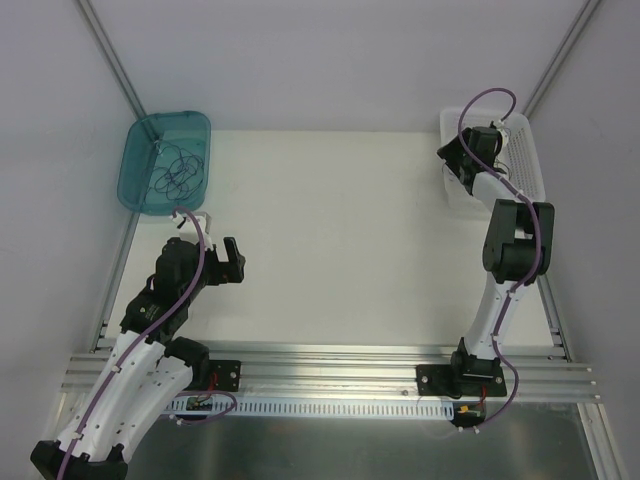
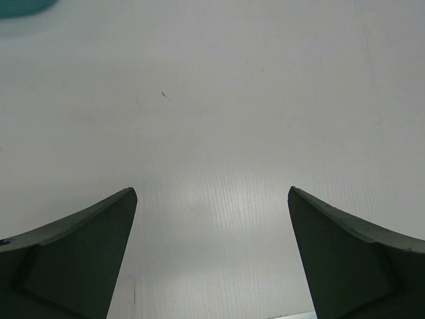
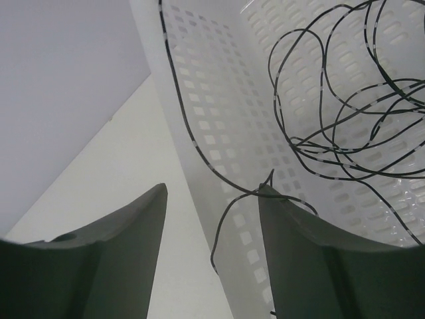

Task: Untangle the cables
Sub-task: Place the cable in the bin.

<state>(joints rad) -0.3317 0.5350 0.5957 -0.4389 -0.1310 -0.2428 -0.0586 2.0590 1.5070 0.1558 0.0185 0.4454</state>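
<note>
Right jaws parted, strand of cables (image 3: 312, 147) across gap; left jaws wide apart.

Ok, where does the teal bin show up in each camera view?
Top external: teal bin, upper left, with dark cables inside.
Left wrist: only a teal sliver at the top-left corner.
Right wrist: not in view.
Shared landmark: the white table, seen in all three.
</note>
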